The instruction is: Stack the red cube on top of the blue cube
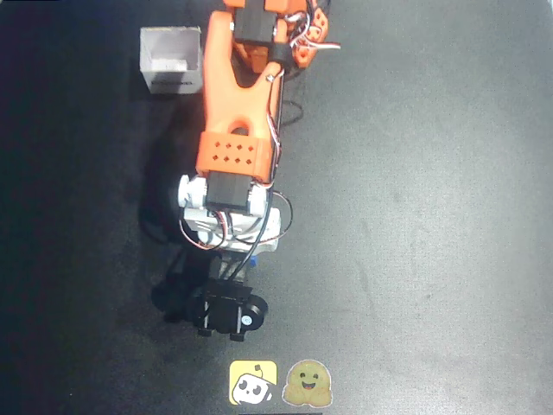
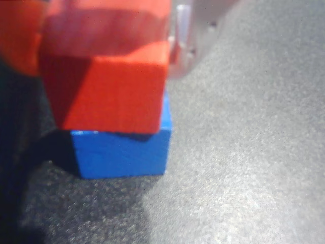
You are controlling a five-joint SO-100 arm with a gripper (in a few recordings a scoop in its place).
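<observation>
Dark grey matte table, lightly speckled, unevenly lit; white box and two stickers at its edges. Item: red cube, held between the fingers of the gripper, directly below them. Item: blue cube, beneath the red cube, touching or nearly so, slightly offset. Status: placement apparently made; release and withdrawal outstanding.

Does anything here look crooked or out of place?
Slightly, yes. In the wrist view the red cube sits over the blue cube but turned and shifted, so its left corner overhangs the blue one's edge. Whether it rests fully on it or the gripper grips it, I cannot tell. The white box stands upright and looks undisturbed.
</observation>
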